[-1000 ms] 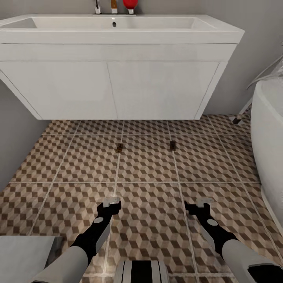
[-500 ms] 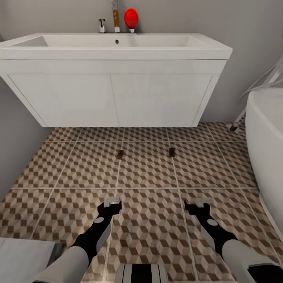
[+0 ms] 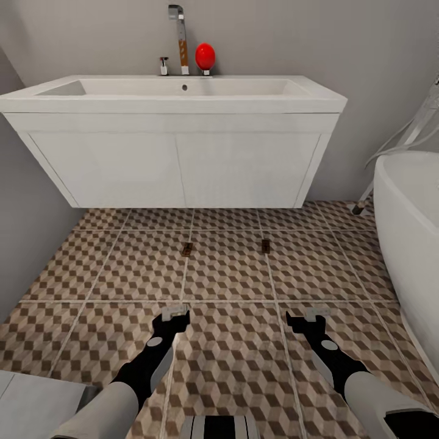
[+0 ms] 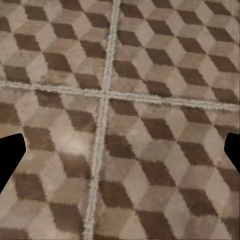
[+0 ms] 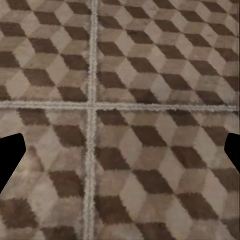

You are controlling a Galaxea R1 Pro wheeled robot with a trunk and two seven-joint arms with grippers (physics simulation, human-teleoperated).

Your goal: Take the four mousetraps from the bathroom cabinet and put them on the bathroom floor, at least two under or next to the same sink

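Mousetraps (image 3: 187,249) and (image 3: 266,246) lie near the sink (image 3: 177,97); your left tool (image 3: 174,315) and right tool (image 3: 315,317) are open, empty. Rolling forward may knock them.

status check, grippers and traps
Left gripper and right gripper open, empty. Two mousetraps on floor before sink. Nothing in the way.

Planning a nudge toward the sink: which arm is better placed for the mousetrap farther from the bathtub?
Left. The open, empty left gripper hangs almost straight behind that mousetrap; the right gripper sits off toward the bathtub.
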